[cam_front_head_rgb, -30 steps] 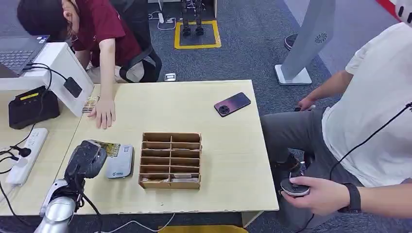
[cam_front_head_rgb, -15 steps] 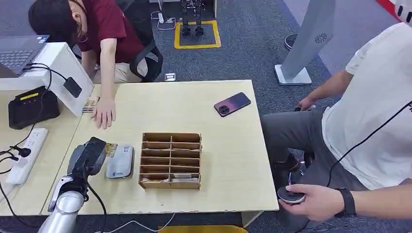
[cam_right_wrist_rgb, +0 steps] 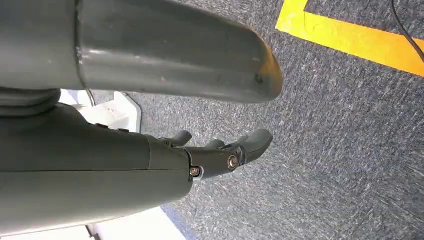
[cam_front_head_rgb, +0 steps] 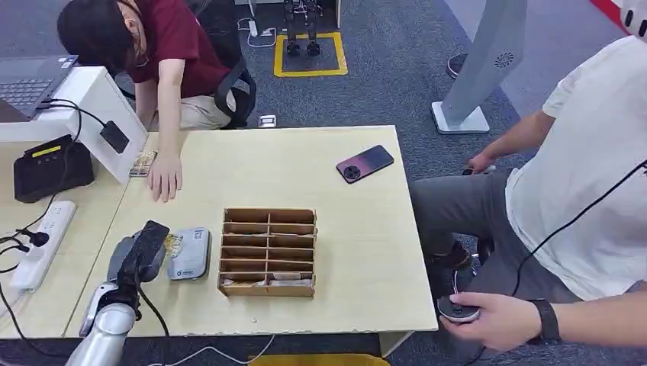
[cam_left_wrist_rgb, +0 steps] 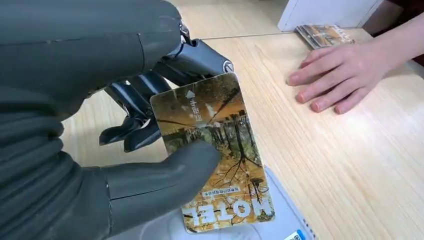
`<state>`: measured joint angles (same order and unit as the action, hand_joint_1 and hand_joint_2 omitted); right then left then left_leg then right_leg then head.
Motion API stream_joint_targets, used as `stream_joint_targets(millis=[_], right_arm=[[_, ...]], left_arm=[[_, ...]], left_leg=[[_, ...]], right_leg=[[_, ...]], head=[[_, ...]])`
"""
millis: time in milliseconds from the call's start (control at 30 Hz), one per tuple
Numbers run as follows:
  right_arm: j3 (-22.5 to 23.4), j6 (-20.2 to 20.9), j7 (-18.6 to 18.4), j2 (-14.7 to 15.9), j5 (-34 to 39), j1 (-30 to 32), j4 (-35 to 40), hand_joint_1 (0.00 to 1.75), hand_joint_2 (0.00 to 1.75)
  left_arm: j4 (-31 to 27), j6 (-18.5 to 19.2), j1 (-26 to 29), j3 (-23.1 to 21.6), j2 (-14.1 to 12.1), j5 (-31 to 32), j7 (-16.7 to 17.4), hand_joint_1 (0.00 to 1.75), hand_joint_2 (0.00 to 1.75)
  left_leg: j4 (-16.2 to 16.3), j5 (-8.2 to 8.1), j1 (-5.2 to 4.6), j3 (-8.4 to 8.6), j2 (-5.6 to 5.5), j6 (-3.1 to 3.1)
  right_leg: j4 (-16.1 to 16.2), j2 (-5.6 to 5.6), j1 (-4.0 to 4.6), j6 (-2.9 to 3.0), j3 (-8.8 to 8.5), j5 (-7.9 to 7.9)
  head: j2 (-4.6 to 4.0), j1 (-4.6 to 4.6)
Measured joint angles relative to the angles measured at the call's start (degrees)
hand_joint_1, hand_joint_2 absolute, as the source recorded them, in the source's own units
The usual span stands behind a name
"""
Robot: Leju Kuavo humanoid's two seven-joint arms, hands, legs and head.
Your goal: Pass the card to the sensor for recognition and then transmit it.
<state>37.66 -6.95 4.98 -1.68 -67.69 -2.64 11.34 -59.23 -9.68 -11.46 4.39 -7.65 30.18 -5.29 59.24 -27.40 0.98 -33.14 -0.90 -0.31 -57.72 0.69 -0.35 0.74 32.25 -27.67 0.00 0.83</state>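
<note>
My left hand (cam_front_head_rgb: 141,253) hovers over the near left of the wooden table (cam_front_head_rgb: 358,229) and pinches a yellow-brown hotel card (cam_left_wrist_rgb: 215,150) between thumb and fingers. In the head view a corner of the card (cam_front_head_rgb: 175,242) sticks out beside the hand, over the grey card sensor (cam_front_head_rgb: 189,254). The wrist view shows the card just above the sensor (cam_left_wrist_rgb: 285,225); contact cannot be judged. My right hand (cam_right_wrist_rgb: 220,150) hangs over grey carpet with its fingers apart and nothing in it.
A wooden slotted card box (cam_front_head_rgb: 268,251) stands right of the sensor. A person's hand (cam_front_head_rgb: 164,177) lies flat on the table near a stack of cards (cam_front_head_rgb: 142,162). A phone (cam_front_head_rgb: 365,163), a black terminal (cam_front_head_rgb: 47,167) and a power strip (cam_front_head_rgb: 42,245) are nearby. A seated person (cam_front_head_rgb: 580,213) holds a controller.
My left hand has moved down toward the sensor with the card. The person at the far left has leaned right; the seated person's controller hand dropped lower.
</note>
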Motion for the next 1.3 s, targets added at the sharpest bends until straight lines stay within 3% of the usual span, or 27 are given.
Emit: stream_joint_targets(millis=[267,533,967,1167,1300], right_arm=[[0.42,0.04,0.22,-0.02,-0.85,-0.03,0.0,0.0,0.0],[1.09,0.26,0.17,-0.02,-1.77,-0.22,0.02,0.0,0.0],[1.29,0.26,0.17,-0.02,-1.88,-0.32,0.0,0.0,0.0],[1.31,0.35,0.33,-0.04,-1.99,-0.39,0.0,0.0,0.0],[1.33,0.35,0.33,-0.07,-2.08,-0.41,0.02,0.0,0.0]], left_arm=[[0.87,0.55,0.0,0.52,0.15,2.05,0.87,1.75,1.75],[3.26,-2.38,-0.09,0.5,0.04,12.83,4.07,1.75,1.75],[3.93,-3.0,-0.1,0.5,-0.06,13.81,4.77,1.75,1.75],[4.57,-4.77,0.02,-0.72,-0.18,22.28,7.54,1.75,1.75],[4.7,-4.59,0.04,-1.14,-0.09,23.73,7.58,1.75,1.75]], left_leg=[[0.0,0.0,0.0,0.0,0.0,0.0],[0.0,0.0,0.0,0.03,0.0,0.0],[0.0,0.02,0.0,0.03,-0.03,-0.02],[0.0,0.03,-0.01,0.02,-0.03,-0.01],[0.0,0.02,-0.01,0.02,-0.03,-0.01]], right_leg=[[0.0,-0.01,0.0,0.0,-0.01,0.0],[-0.01,0.0,0.0,0.0,-0.02,0.0],[-0.01,-0.03,0.0,0.0,-0.04,0.0],[-0.01,-0.01,0.0,0.0,-0.04,0.01],[-0.01,-0.02,0.0,0.0,-0.03,0.01]], head=[[0.0,-0.02],[0.0,-0.02],[0.0,0.0],[0.0,-0.02],[0.0,-0.02]])
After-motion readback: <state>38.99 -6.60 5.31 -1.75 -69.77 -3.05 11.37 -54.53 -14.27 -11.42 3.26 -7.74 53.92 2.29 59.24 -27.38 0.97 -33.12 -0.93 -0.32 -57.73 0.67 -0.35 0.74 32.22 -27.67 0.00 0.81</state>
